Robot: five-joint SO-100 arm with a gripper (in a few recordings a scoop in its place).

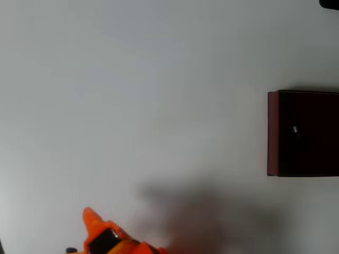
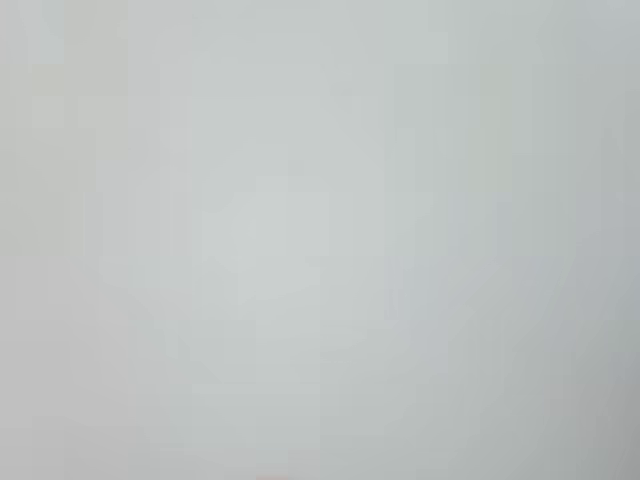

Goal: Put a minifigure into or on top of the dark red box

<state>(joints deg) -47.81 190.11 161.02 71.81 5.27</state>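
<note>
The dark red box (image 1: 273, 132) stands at the right edge of the overhead view, with maroon walls and an almost black inside. A tiny minifigure (image 1: 295, 130) lies inside it, its light grey head showing against the dark floor. My orange gripper (image 1: 89, 216) pokes in at the bottom left, far from the box, its pointed tip aimed up and to the left. I see nothing in it, and the frames do not show how its jaws stand. The wrist view is a blur of pale table surface.
The white table (image 1: 159, 95) stretches between the gripper and the box. A soft shadow (image 1: 212, 217) lies on it at the bottom centre. A dark object (image 1: 331, 3) cuts into the top right corner.
</note>
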